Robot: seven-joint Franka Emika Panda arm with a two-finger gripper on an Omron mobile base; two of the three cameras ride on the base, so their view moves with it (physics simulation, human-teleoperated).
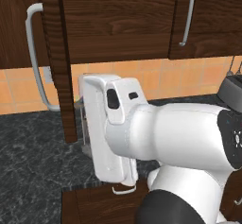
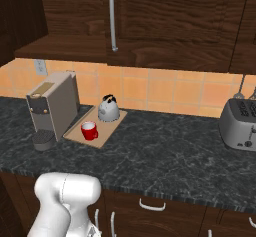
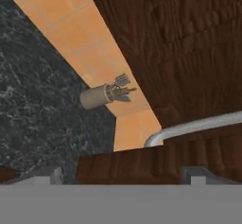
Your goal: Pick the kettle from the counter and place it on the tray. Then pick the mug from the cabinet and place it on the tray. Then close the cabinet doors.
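Observation:
The silver-grey kettle (image 2: 108, 109) and the red mug (image 2: 89, 130) both stand on the light-wood tray (image 2: 102, 135), which lies on the dark marbled counter (image 2: 165, 156). One cabinet door (image 1: 64, 76) stands swung out, edge-on in the left base view, with its grey bar handle (image 1: 33, 53) on its left side. In the hand view my gripper (image 3: 122, 176) is open, and that door's wooden edge (image 3: 137, 164) lies between the two fingertips (image 3: 46, 176). The handle (image 3: 198, 126) curves just beyond. The arm hides my fingers in the left base view.
A tall grey-beige coffee machine (image 2: 52, 106) stands just left of the tray. A toaster (image 2: 240, 123) sits at the counter's right end. A utensil holder (image 3: 99, 95) stands by the orange tiled wall. Another cabinet door with a bar handle (image 2: 112, 18) hangs above the tray.

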